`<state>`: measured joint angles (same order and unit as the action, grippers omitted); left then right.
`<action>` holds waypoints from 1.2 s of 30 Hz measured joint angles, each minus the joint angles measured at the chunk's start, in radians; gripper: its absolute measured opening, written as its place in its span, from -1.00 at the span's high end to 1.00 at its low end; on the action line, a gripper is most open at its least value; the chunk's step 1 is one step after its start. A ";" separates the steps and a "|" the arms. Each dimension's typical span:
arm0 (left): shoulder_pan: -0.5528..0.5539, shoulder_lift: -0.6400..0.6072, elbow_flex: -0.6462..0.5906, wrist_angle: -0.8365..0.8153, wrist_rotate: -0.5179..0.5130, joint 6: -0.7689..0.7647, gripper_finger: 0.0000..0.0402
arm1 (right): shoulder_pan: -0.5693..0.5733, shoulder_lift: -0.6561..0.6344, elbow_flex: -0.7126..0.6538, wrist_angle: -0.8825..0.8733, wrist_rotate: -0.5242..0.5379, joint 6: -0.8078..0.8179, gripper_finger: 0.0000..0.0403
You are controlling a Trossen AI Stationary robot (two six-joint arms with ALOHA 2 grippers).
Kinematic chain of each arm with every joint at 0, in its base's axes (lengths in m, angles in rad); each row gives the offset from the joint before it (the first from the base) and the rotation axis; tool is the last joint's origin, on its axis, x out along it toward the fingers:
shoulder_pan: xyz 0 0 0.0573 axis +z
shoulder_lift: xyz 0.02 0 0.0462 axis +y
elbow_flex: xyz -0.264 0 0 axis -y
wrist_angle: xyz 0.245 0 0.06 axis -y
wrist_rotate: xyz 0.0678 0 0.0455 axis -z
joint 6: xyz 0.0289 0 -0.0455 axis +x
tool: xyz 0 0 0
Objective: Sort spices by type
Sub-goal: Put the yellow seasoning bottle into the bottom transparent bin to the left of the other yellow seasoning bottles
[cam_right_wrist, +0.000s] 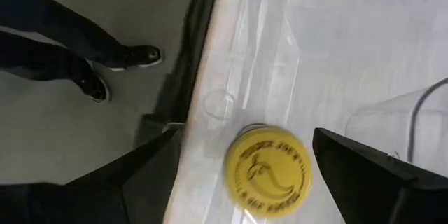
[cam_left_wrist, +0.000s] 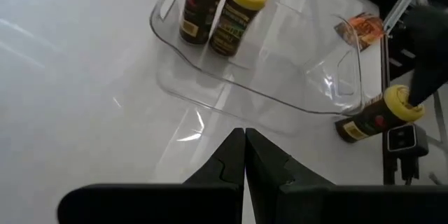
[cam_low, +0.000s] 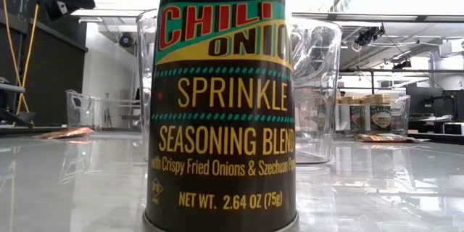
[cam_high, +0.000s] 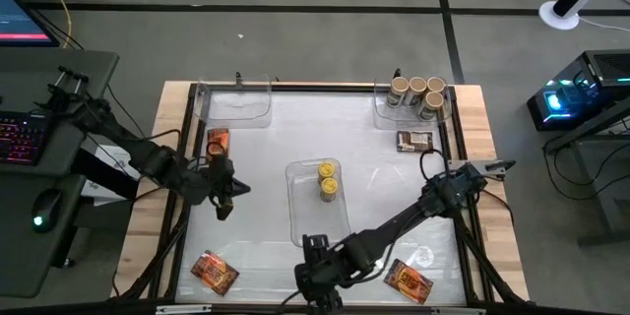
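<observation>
A yellow-lidded spice jar (cam_low: 221,101) stands upright on its base at the table's near edge, its lid (cam_right_wrist: 269,175) facing up. My right gripper (cam_right_wrist: 248,140) hangs open above it, one finger on either side of the lid without touching; in the high view this gripper (cam_high: 317,278) hides the jar. Two more yellow-lidded jars (cam_high: 326,179) stand in the middle clear tray (cam_high: 295,207). Several beige-lidded jars (cam_high: 417,94) stand in the far-right tray. My left gripper (cam_high: 234,192) hovers shut over the table's left part, holding nothing, its fingertips (cam_left_wrist: 244,140) pressed together.
Orange-red packets (cam_high: 219,141) lie at the near left (cam_high: 214,271), the near right (cam_high: 407,281) and beside the left arm; a darker packet (cam_high: 413,141) lies below the far-right tray. Another clear tray (cam_high: 236,103) sits at the far left. A person's feet (cam_right_wrist: 115,66) show beyond the near edge.
</observation>
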<state>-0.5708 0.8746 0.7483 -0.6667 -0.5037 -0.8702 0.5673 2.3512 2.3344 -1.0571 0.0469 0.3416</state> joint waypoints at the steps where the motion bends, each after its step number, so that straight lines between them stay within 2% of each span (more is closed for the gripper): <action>1: -0.008 0.012 0.000 0.011 -0.004 -0.014 1.00 | -0.001 0.010 0.000 0.001 -0.004 -0.002 -0.58; 11: -0.057 0.146 0.000 0.100 -0.015 -0.044 1.00 | 0.000 0.045 0.000 -0.002 0.006 -0.029 -0.58; 17: -0.066 0.209 0.000 0.116 -0.014 -0.045 1.00 | 0.000 0.045 0.000 -0.073 0.023 -0.026 -0.58; 30: -0.066 0.227 0.000 0.120 -0.005 -0.046 1.00 | 0.001 0.084 0.000 -0.077 0.002 -0.006 -0.58; 33: -0.066 0.227 0.000 0.121 -0.005 -0.047 1.00 | 0.001 0.087 0.000 -0.078 0.012 0.022 -0.52; 36: -0.066 0.227 0.000 0.122 -0.005 -0.046 1.00 | 0.000 0.083 0.000 -0.073 0.033 0.050 -0.35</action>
<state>-0.6369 1.1015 0.7479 -0.5446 -0.5087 -0.9164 0.5677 2.4345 2.3341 -1.1302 0.0799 0.3916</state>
